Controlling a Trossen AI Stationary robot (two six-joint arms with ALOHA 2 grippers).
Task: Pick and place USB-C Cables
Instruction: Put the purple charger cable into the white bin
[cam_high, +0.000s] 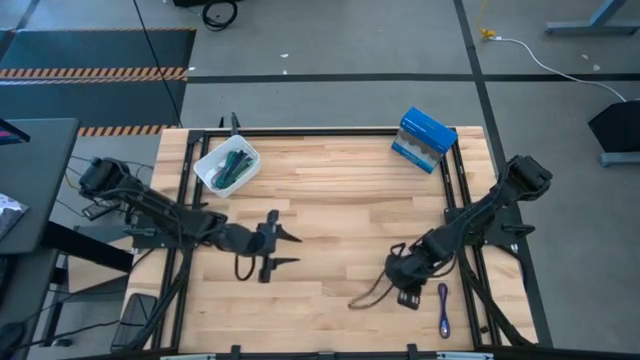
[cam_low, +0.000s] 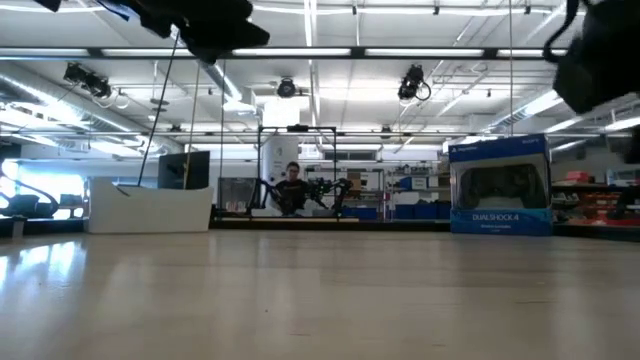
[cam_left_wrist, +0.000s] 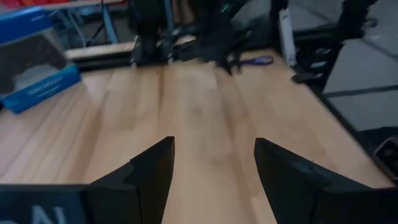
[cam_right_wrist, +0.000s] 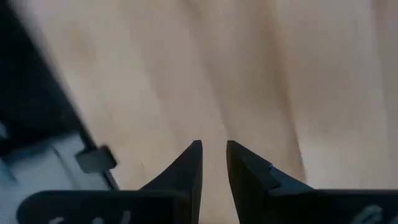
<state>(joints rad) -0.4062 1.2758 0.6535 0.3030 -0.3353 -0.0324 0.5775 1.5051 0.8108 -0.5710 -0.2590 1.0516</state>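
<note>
The right gripper is hovering nearly clenched, grasping nothing, so it risks missing the thin purple USB-C cable lying just beside it. The left gripper is waiting released.

Even, bright overhead lighting is provided by ceiling strip lights. Soft glare is noted on the tabletop. Motion blur is observed in both wrist views.

White tray, blue-and-white box — both on wooden table
</note>
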